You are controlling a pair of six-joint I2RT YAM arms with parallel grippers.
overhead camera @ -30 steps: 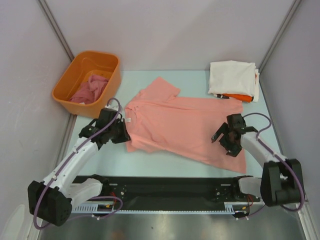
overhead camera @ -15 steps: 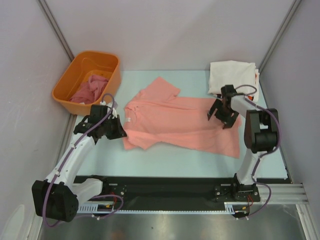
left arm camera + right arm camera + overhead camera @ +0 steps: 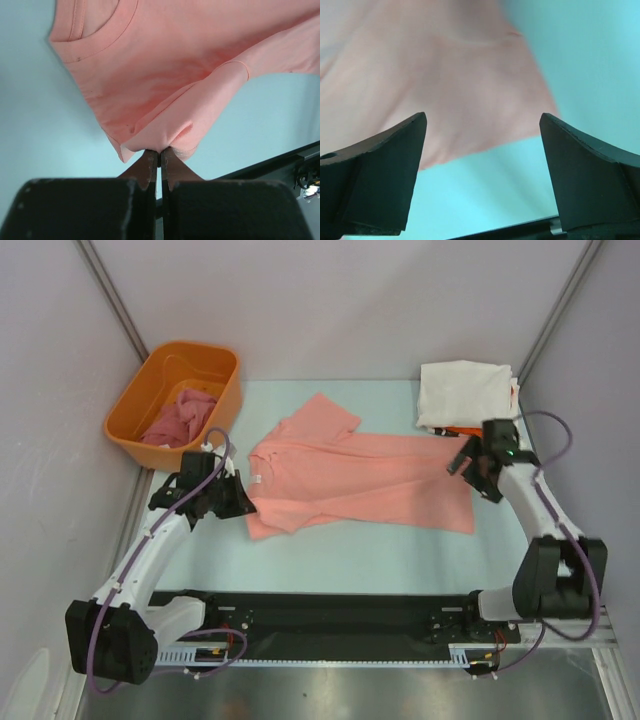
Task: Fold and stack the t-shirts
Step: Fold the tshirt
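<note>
The salmon-pink t-shirt (image 3: 360,485) lies spread across the middle of the pale blue table. My left gripper (image 3: 236,502) is shut on the shirt's near-left sleeve fold, as the left wrist view shows (image 3: 161,150); the collar (image 3: 95,30) lies beyond. My right gripper (image 3: 468,468) is open and empty, held above the shirt's right hem edge (image 3: 470,100). A cream-white folded shirt (image 3: 465,392) sits on a folded orange one (image 3: 478,432) at the back right. A darker rose-pink shirt (image 3: 180,418) lies crumpled in the tub.
An orange plastic tub (image 3: 215,365) stands at the back left. Grey walls close in on both sides. The black rail (image 3: 340,615) with the arm bases runs along the near edge.
My right gripper moved from the shirt's near-right part to its back-right edge, beside the stack. The shirt's right side shifted back and flatter. The left gripper pulled its sleeve a little left.
</note>
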